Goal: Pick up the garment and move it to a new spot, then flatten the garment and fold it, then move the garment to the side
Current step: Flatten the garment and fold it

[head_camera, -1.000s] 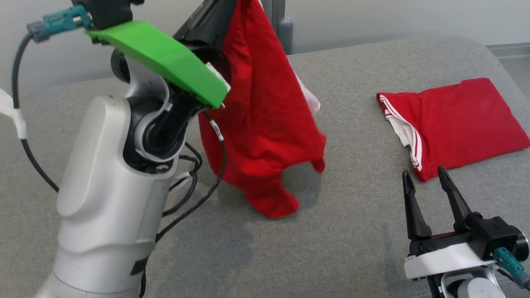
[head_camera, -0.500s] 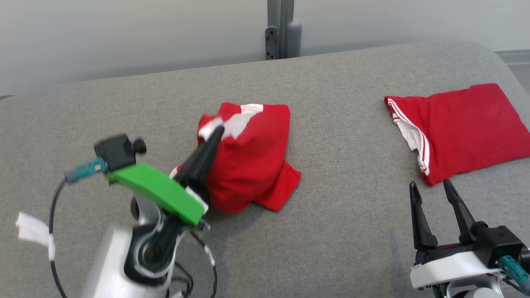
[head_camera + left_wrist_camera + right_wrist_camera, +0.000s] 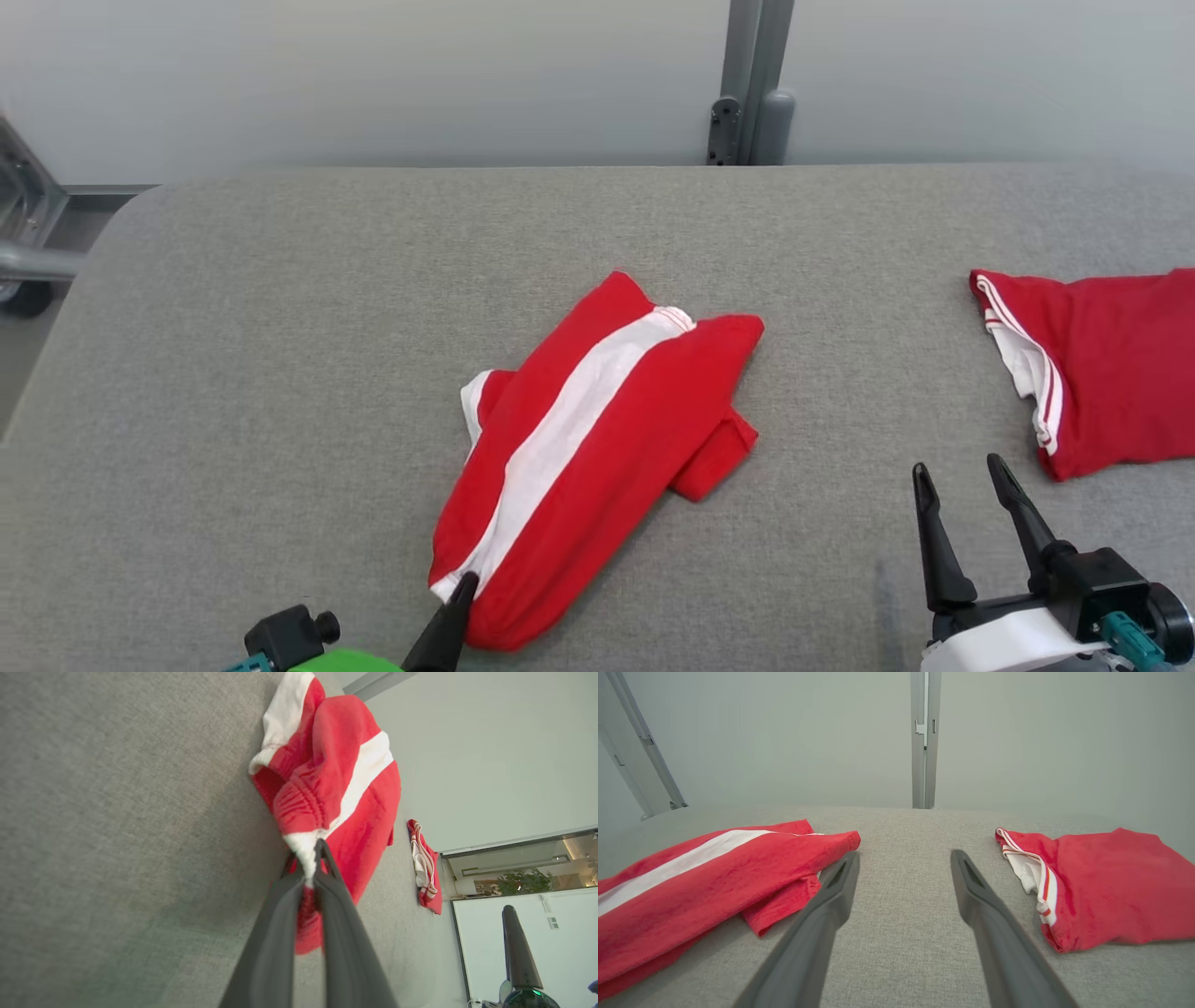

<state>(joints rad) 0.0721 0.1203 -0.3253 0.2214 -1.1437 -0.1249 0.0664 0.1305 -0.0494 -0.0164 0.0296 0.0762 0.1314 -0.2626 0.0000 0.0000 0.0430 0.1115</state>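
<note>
The red white-striped fabric garment (image 3: 597, 439) is lying on the grey bench (image 3: 280, 327), well left of the folded red cloth (image 3: 1111, 373); the left end effector (image 3: 304, 851) is pinching its waistband; the right end effector (image 3: 957, 467) is hovering wide open near that cloth. Flattening is probably calling for a low, steady pull.

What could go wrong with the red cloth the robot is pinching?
The left fingers pinch only a small edge of the garment, so it might slip out when tugged. A flap is tucked underneath, so flattening could leave a lump. The open right fingers sit near the other folded garment and might snag it.
</note>
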